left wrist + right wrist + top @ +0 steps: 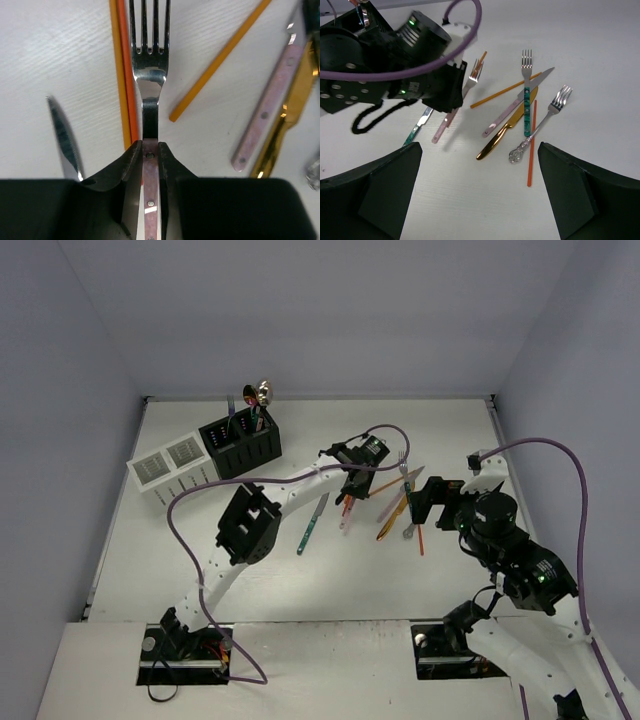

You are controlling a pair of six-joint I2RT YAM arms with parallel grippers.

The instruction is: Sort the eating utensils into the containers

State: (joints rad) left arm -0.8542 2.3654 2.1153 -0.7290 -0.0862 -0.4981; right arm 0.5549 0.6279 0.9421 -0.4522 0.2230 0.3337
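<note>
"What's closest to us?"

"The right jaws. They're spread as wide as they go with nothing between them, hanging above the near side of the heap on the counter (300, 585)."

"What's in the heap?"

"A silver fork (547, 120) lies touching an orange stick (532, 142). Just past those are a gold piece (502, 134) and a pink knife (512, 107), side by side. A teal fork (526, 97) lies across the knife's blade. Off to the left, apart from the rest, there's a teal knife (313, 524)."

"And the left arm?"

"It's a bit farther back. The left jaws are closed on the handle of a pink fork (148, 82), one jaw pressed to each side, and the tines point away from the wrist. Two more orange sticks (125, 75) lie just beside it, running the same way."

"Is the fork off the counter?"

"I can't quite tell. From the other wrist it looks tilted, with a shadow under the handle, but that view is blurry."

"And the containers?"

"They're at the far left corner. The black caddy (240, 448) has a spoon (263, 392) and a few other pieces standing upright in it. The white caddy (168, 470) sits right beside it, on its left."
</note>
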